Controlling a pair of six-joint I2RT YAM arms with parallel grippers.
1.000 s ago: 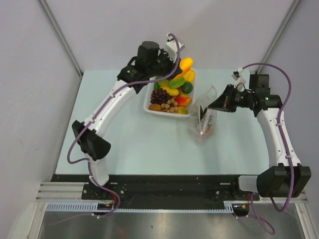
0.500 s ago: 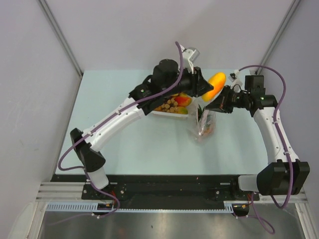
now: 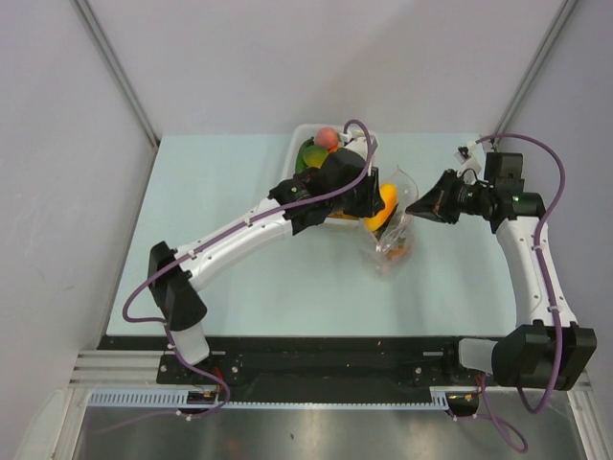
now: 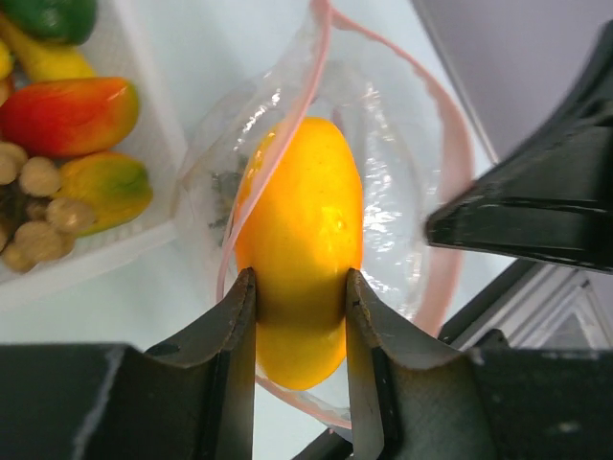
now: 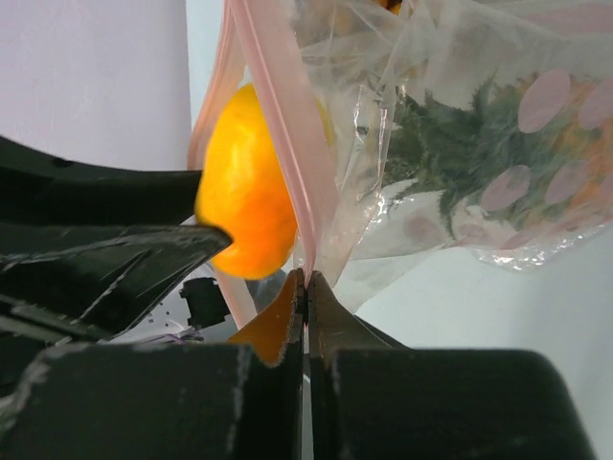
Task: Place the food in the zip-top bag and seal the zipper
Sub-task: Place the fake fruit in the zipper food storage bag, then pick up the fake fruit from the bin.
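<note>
My left gripper (image 3: 375, 203) (image 4: 300, 287) is shut on a yellow mango (image 4: 299, 240) (image 3: 382, 206) and holds it in the open mouth of the zip-top bag (image 3: 391, 240) (image 4: 393, 182). The bag's pink-red zipper (image 4: 450, 201) (image 5: 287, 144) rings the mango. My right gripper (image 3: 414, 206) (image 5: 306, 280) is shut on the bag's mouth edge and holds it up. The orange pineapple (image 5: 460, 163) with its green top lies inside the bag. The mango also shows in the right wrist view (image 5: 247, 187).
The white tray (image 4: 115, 249) (image 3: 305, 136) stands left of the bag. It holds a red-yellow piece (image 4: 67, 113), a brown bunch (image 4: 34, 216), green pieces (image 3: 310, 153) and other toy food. Grey walls close in the table at the back and both sides.
My left gripper took the mango from the tray, carried it right and lowered it into the bag's mouth. My right gripper has kept its hold on the bag's edge.
</note>
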